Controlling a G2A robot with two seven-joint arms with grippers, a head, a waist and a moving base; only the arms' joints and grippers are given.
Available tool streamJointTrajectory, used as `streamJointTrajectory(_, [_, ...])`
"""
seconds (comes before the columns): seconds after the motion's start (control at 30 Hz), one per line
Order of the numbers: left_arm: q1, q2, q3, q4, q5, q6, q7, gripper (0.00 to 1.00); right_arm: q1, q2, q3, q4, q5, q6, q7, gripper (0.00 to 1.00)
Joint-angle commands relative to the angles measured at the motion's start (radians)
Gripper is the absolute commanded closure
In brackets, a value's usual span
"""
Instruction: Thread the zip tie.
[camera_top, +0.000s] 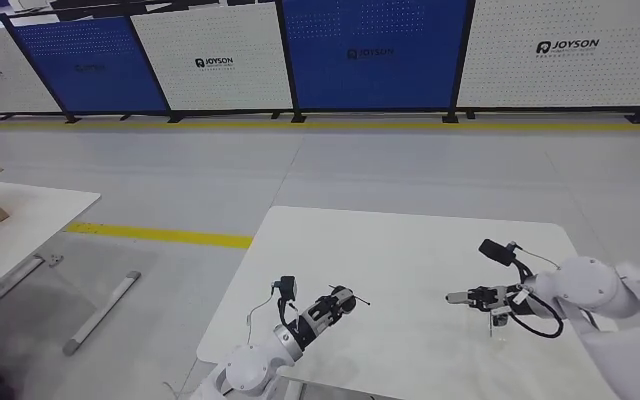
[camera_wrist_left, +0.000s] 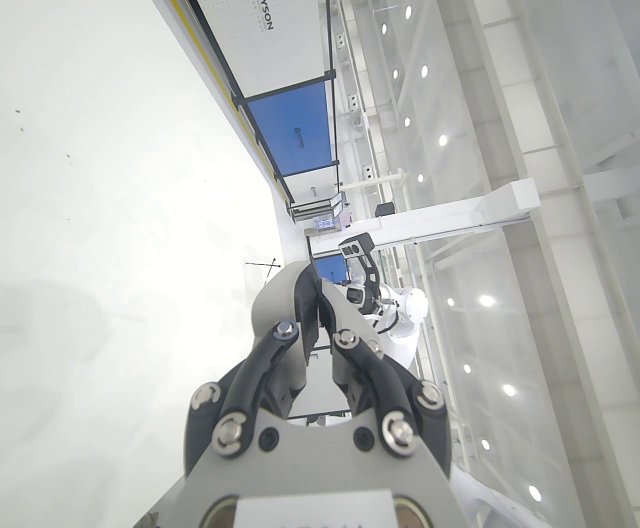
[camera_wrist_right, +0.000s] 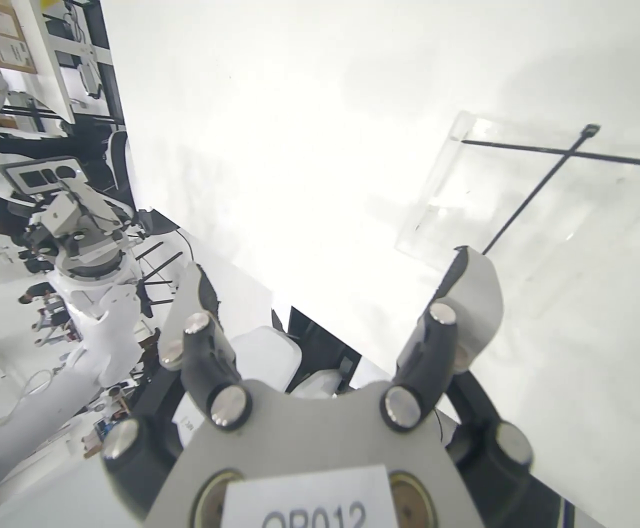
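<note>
A clear plastic tray (camera_wrist_right: 440, 195) sits on the white surface (camera_top: 400, 250), and everything else is placed from it. Inside the tray lie two thin ties, crossed over each other. The headed black zip tie (camera_wrist_right: 530, 199) runs on a slant, with its small square head at the end farther from the right end effector. The second black zip tie (camera_wrist_right: 515, 147) lies straight across it.

The right end effector (camera_wrist_right: 332, 270) hangs just beside the tray. It is released, its fingers spread wide and grasping nothing. One fingertip (camera_wrist_right: 475, 285) is close to the tail end of the headed black zip tie; whether they touch cannot be told.

The left end effector (camera_wrist_left: 312, 280) is well apart from the tray, across the surface from it, and is clenched with its dark pads pressed together. A thin black strip (camera_wrist_left: 260, 263), which looks like another zip tie, shows just beside its fingertips. Whether the pads pinch it cannot be made out.
</note>
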Motion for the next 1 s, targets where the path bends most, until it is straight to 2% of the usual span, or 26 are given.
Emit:
streamJointTrajectory(0.0, [0.0, 0.0, 0.0, 0.0, 0.0, 0.0, 0.0, 1.0, 0.004, 0.004, -0.002, -0.019, -0.031, 0.005, 0.01, 0.0])
streamJointTrajectory(0.1, [0.0, 0.0, 0.0, 0.0, 0.0, 0.0, 0.0, 1.0, 0.018, 0.014, -0.034, -0.03, -0.081, 0.017, 0.01, 0.0])
streamJointTrajectory(0.17, [0.0, 0.0, 0.0, 0.0, 0.0, 0.0, 0.0, 1.0, 0.048, 0.021, -0.093, -0.013, -0.118, 0.017, 0.01, 0.0])
streamJointTrajectory(0.27, [0.0, 0.0, 0.0, 0.0, 0.0, 0.0, 0.0, 1.0, 0.079, 0.022, -0.13, -0.003, -0.081, 0.002, 0.01, 0.0])
streamJointTrajectory(0.63, [0.0, 0.0, 0.0, 0.0, 0.0, 0.0, 0.0, 1.0, 0.079, 0.022, -0.13, -0.003, -0.081, 0.002, 0.01, 0.0])
streamJointTrajectory(0.73, [0.0, 0.0, 0.0, 0.0, 0.0, 0.0, 0.0, 1.0, 0.067, 0.023, -0.125, 0.001, -0.094, 0.034, -0.017, 0.0])
streamJointTrajectory(0.97, [0.0, 0.0, 0.0, 0.0, 0.0, 0.0, 0.0, 1.0, 0.036, 0.028, -0.044, 0.019, -0.164, 0.034, -0.013, 0.0])
